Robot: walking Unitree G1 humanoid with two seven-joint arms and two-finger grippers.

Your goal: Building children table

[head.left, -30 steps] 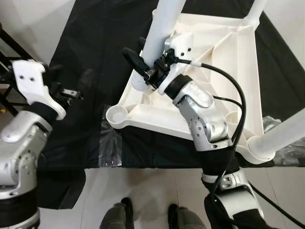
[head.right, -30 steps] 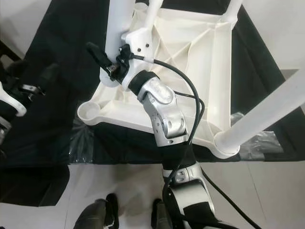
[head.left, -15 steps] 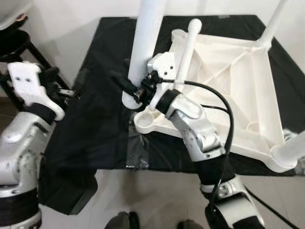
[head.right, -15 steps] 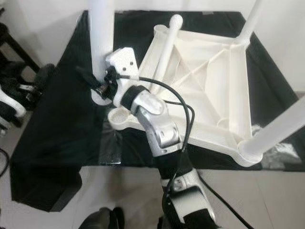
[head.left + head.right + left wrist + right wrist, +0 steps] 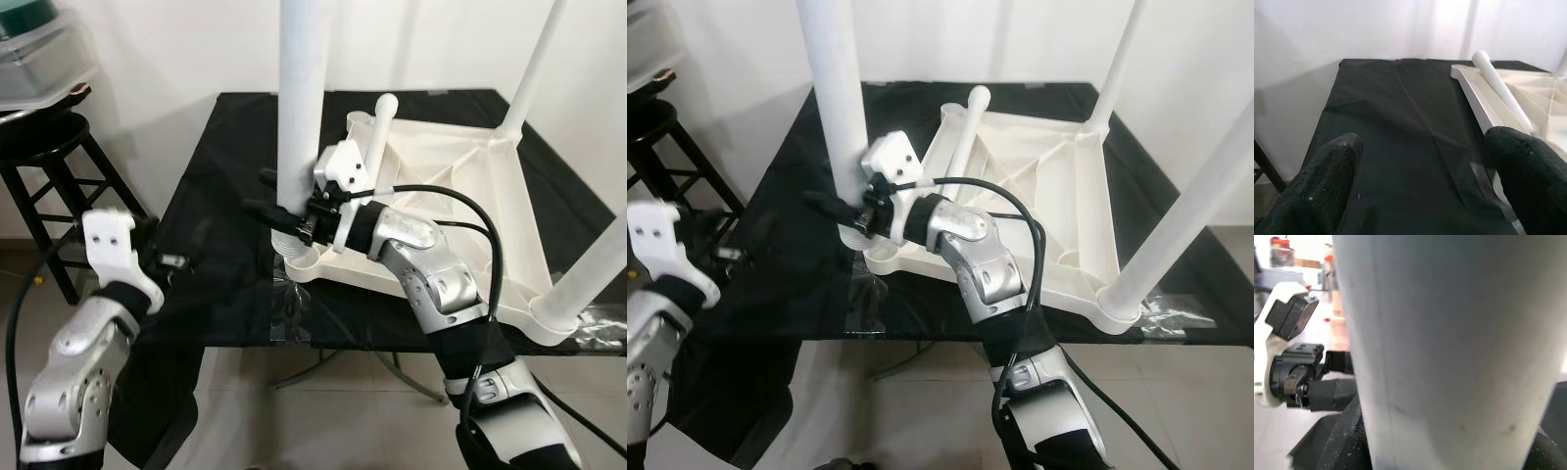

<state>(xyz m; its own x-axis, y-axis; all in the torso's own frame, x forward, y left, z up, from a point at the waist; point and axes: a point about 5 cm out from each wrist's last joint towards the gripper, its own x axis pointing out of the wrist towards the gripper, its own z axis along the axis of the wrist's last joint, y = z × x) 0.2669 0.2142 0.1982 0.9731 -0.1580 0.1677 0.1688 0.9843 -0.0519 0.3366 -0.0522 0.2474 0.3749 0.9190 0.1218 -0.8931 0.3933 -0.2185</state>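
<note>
Left eye view: right gripper [image 5: 284,211] clamped on white leg [image 5: 299,108], held in the air on the near side of corner socket [image 5: 299,258], not lined up over it; left gripper [image 5: 1420,181] wide, idle.

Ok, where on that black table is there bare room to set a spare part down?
The black cloth is bare between its left edge and the upturned white table. It is crowded at the near corner, where the right gripper holds a leg.

I stand in a plain indoor room, seemingly a home corner: bare white walls [image 5: 176,49], tiled floor [image 5: 323,421], a black wooden stool [image 5: 44,147] beside a black-draped table [image 5: 225,196]
</note>
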